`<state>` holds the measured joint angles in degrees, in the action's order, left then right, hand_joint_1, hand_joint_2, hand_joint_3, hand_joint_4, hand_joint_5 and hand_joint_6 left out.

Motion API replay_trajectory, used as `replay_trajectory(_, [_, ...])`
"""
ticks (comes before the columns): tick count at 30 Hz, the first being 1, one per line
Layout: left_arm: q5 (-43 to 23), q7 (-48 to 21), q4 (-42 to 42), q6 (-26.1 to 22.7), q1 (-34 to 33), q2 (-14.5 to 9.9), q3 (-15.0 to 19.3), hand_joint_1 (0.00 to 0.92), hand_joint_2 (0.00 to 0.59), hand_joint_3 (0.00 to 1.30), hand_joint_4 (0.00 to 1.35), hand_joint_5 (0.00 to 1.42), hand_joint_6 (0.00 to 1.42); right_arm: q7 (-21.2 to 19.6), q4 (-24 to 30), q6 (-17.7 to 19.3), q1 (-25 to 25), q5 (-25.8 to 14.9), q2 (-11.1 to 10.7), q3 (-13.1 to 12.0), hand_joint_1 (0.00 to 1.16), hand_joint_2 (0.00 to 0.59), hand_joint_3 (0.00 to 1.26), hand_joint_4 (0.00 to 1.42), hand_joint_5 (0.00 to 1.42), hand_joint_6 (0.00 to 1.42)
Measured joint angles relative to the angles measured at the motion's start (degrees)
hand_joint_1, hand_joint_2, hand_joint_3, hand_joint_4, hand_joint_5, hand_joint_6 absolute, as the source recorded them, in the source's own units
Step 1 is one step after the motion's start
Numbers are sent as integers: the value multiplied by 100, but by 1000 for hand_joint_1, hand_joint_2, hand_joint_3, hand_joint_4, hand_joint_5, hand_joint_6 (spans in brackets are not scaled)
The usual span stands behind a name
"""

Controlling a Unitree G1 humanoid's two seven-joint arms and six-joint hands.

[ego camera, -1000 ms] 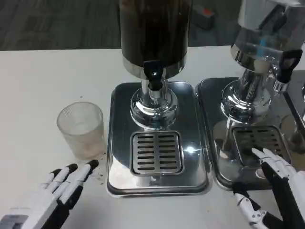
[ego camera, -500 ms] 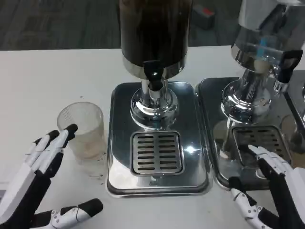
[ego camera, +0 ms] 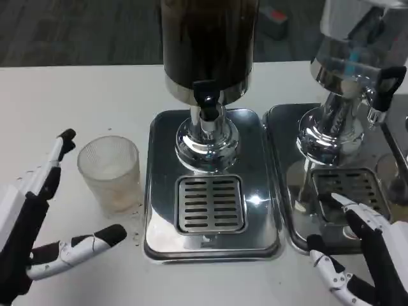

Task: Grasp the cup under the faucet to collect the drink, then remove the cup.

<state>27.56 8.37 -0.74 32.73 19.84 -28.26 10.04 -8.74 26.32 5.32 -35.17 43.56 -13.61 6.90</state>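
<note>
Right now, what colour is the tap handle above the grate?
Black tap handle, clearest in the head view.

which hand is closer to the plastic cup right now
Left. The left hand is spread open around the cup, not touching it. The right hand sits far off by the other dispenser's drip tray.

Left hand [ego camera: 32,220] spread wide, the cup [ego camera: 110,172] standing between its upper fingers [ego camera: 54,162] and thumb, untouched. Beyond the thumb tip, the dispenser's tray [ego camera: 210,191] and its faucet [ego camera: 206,102]. Right hand [ego camera: 360,255] splayed, fingertips [ego camera: 338,201] over the second tray [ego camera: 344,185].
</note>
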Motion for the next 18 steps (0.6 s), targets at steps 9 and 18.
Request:
replay_trajectory(9, [-224, -182, -479, -227, -609, -10, -80, 207, 20, 0, 0, 133, 224, 31, -88, -46, 21, -10, 31, 57, 341, 422, 244, 253, 193, 328])
replay_trajectory(18, [-311, -418, -1244, -299, -1288, -94, -370, 225, 17, 0, 0, 147, 241, 48, -100, -63, 35, -10, 44, 111, 344, 428, 248, 260, 205, 328])
